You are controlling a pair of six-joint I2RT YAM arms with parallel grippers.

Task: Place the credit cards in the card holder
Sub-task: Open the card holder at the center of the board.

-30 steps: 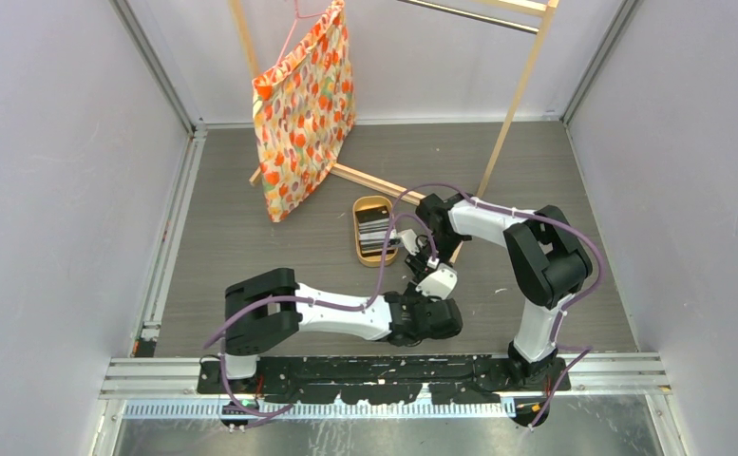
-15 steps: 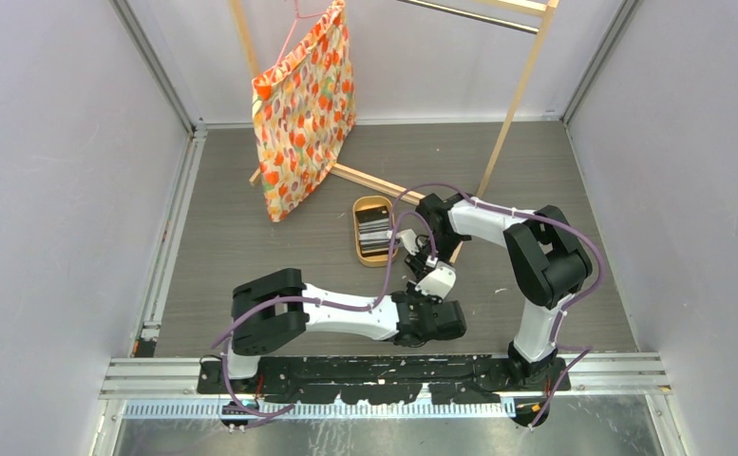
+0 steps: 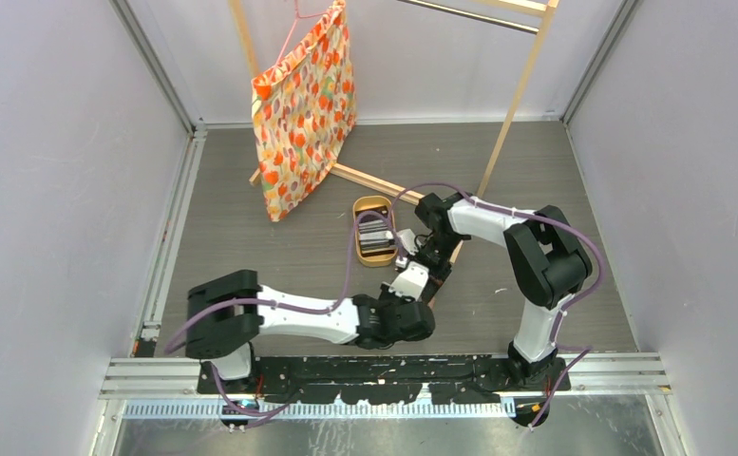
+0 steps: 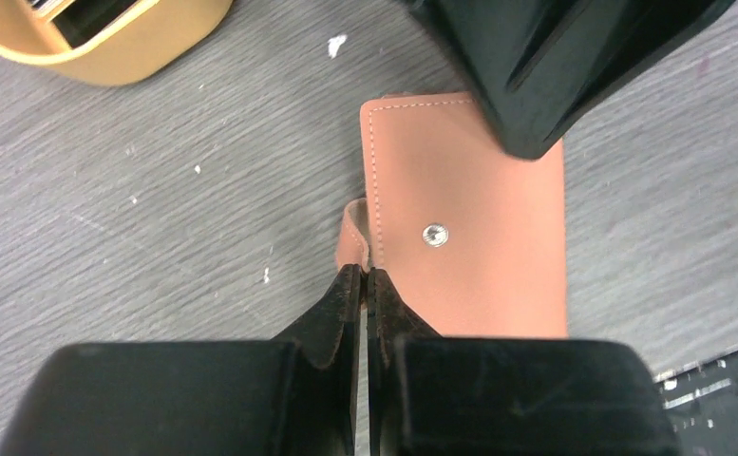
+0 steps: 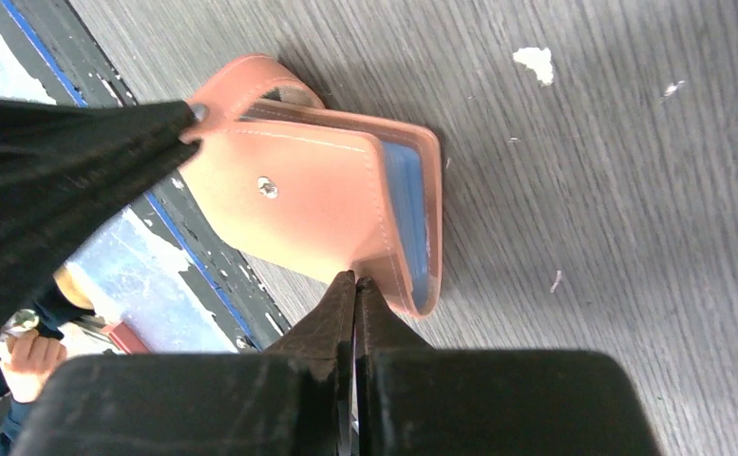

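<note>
— How is the card holder [image 4: 479, 228] held?
— Its snap tab [image 4: 350, 237] is pinched by the left gripper [image 4: 365, 275], its flap edge [image 5: 384, 228] by the right gripper [image 5: 355, 280], on the table [image 4: 156, 209]. Credit cards [image 3: 376, 237] are seen in the tray [image 3: 359, 213].

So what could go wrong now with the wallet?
On the card holder, the left jaws pinch only the thin snap tab, and the right jaws just a cover edge. Either small grip might slip if they pull it open. Also, the credit cards sit in the wooden tray, and no jaws are free to fetch one.
</note>
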